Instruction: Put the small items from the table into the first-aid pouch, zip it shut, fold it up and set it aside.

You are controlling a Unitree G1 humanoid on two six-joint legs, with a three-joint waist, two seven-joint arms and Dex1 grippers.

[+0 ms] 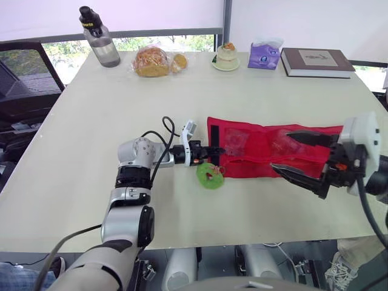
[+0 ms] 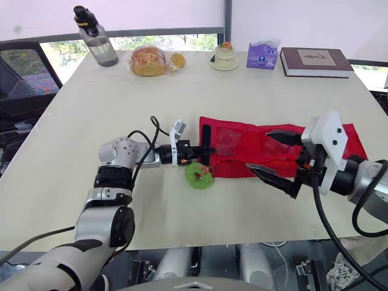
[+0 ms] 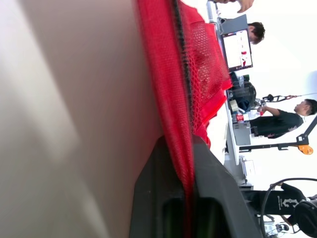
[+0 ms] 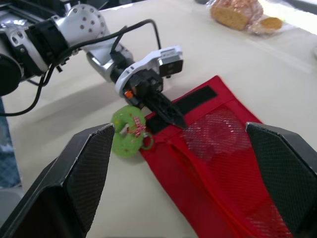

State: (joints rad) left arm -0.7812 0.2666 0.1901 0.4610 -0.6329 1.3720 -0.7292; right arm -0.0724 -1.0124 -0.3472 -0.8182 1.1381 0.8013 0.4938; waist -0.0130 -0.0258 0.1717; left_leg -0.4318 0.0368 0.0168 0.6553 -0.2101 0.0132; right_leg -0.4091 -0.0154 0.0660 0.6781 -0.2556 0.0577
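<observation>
The left gripper [image 1: 212, 151] pinches the left end of the red pouch [image 1: 254, 160], I'd guess to keep it flat on the table [image 1: 109, 103] for loading. The right gripper [image 1: 280, 150] hangs wide open and empty above the pouch's other end. A green ring [image 1: 210, 176] lies just beside the pouch, by the left gripper.

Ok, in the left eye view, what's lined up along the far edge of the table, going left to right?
water bottle → bagged bread → small cake on a plate → purple tissue pack → book
</observation>
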